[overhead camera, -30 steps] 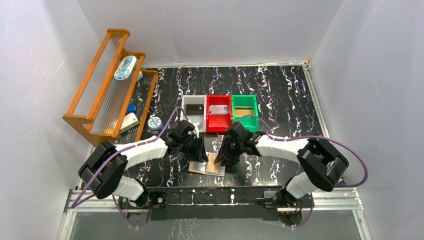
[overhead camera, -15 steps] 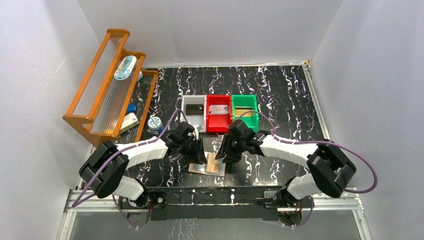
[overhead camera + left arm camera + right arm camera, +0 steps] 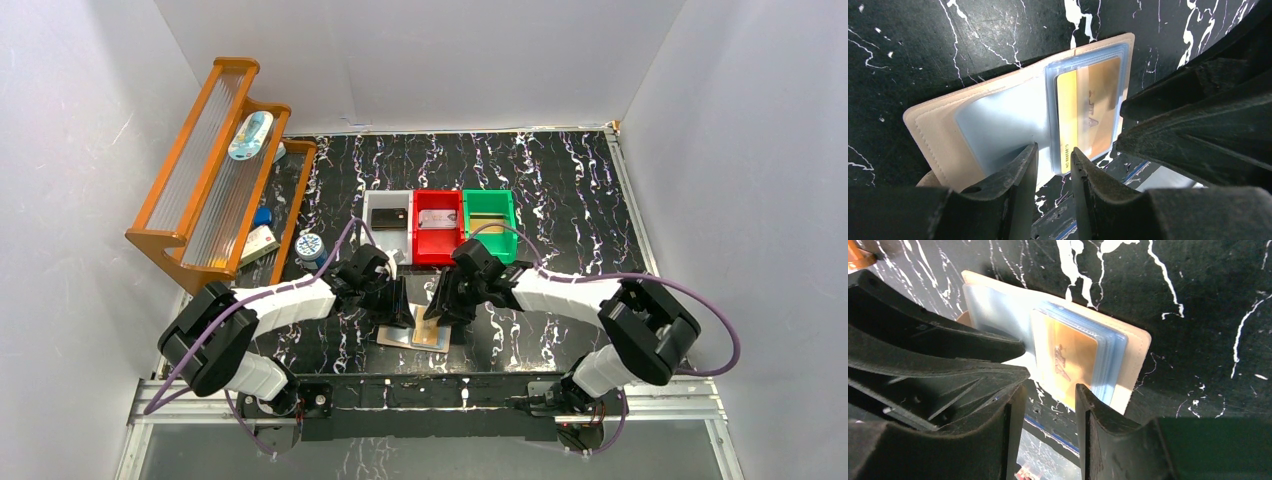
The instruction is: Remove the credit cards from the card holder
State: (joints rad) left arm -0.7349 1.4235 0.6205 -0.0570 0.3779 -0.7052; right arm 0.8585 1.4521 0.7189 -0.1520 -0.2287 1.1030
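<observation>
Holder (image 3: 943, 125) open flat, card (image 3: 1088, 110) in pocket (image 3: 1050, 100). Left hand (image 3: 1054, 150) narrow, right hand (image 3: 1049, 389) half wide at card edge, both seem empty. Risk: right pinches pocket too, holder lifts

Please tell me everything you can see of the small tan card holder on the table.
The small tan leather-like card holder lies open and flat near the front edge of the black marbled table. Inside are pale blue glossy pockets; one stack holds a gold card. The left gripper and right gripper stand with open jaws at its edge; contact is unclear.
</observation>
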